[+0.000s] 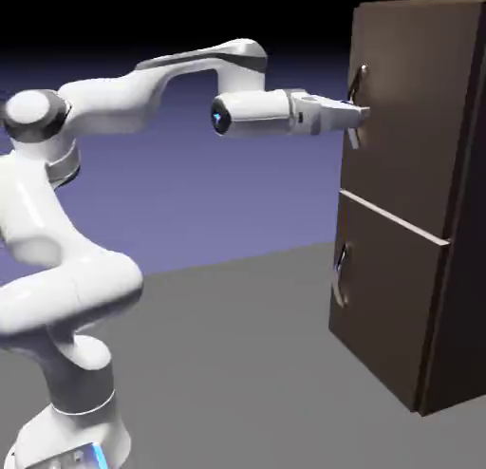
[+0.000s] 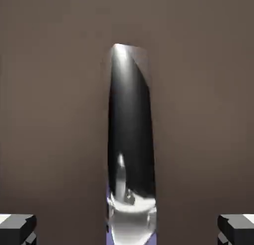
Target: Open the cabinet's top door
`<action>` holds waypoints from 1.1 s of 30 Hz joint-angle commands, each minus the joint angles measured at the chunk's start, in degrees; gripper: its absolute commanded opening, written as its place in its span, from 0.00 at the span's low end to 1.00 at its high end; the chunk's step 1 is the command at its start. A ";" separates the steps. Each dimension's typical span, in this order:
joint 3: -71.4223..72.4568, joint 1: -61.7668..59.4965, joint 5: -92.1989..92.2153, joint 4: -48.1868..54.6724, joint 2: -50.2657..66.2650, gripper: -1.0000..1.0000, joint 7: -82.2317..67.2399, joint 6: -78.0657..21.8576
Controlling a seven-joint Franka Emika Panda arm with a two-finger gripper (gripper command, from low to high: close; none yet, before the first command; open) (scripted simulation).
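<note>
Top door on the cabinet: fingers wide, handle right between them

So the top door (image 1: 413, 121) is the upper panel of the tall brown cabinet (image 1: 463, 296), over at the exterior view's right, and it looks shut. The gripper (image 1: 359, 114) is up at its curved silver handle (image 2: 130, 135). Fingers are wide apart in the hand view, one off each side of the handle, with visible room on both sides, so no grip that I can see.

Handling-wise, I'd guess the door is stiff and fairly heavy, swinging only on its hinge, probably at the edge away from the handle. The handle looks like hard, smooth metal, so maybe a bit slippery. I'd grab it mid-length, across the narrow width, then pull in an arc.

The door stands upright, long axis vertical, its face angled toward the arm and the exterior view's left. The handle runs vertically too, near the door's left edge there.
</note>
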 commanded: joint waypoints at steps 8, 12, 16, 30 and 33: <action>-15.36 15.71 -5.21 -16.37 -0.18 0.00 -3.82 -18.09; -23.66 21.63 -10.47 -23.13 -0.86 0.00 -4.47 -27.77; -31.86 25.42 -16.70 -28.31 -1.43 0.00 -4.94 -37.72; -57.46 26.83 -41.52 -31.71 6.19 0.00 -9.48 -72.61; -62.06 26.32 -46.94 -29.29 10.61 0.00 -11.19 -80.09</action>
